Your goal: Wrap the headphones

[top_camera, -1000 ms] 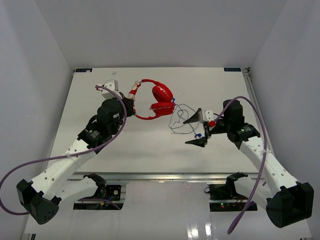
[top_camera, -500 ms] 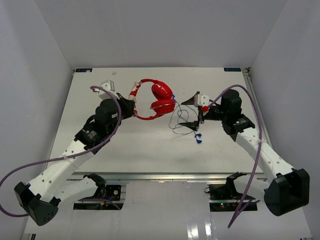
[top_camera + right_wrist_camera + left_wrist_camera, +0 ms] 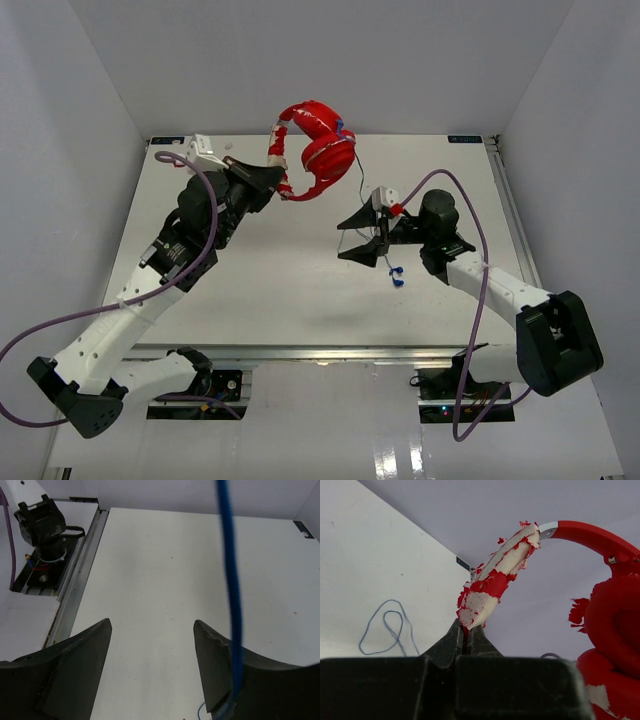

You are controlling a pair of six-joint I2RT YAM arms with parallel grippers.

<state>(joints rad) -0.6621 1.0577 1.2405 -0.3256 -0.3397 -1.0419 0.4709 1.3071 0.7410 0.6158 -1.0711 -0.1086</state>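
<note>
So the right pincer (image 3: 341, 241) is spread well above the counter (image 3: 250, 290), cable (image 3: 229, 580) dangling past one finger, blue plug (image 3: 397, 278) nearby. Farther back the left pincer (image 3: 466, 632) pinches the headphones (image 3: 318, 150) by the headband (image 3: 500, 577), up in the air. Guessing the cable slips free if it closes off-center.

Left hand (image 3: 466, 639) at 6 o'clock, jaws pinched together on the lower end of the headband (image 3: 495, 582). The band's red covering is peeling, with white showing beneath. It arcs up toward 1 o'clock. The earcups (image 3: 615, 625) of the headphones (image 3: 590, 535) hang at 4 o'clock. A thin cable (image 3: 391, 611) lies looped on the white bench (image 3: 365, 555) at 8 o'clock.
</note>
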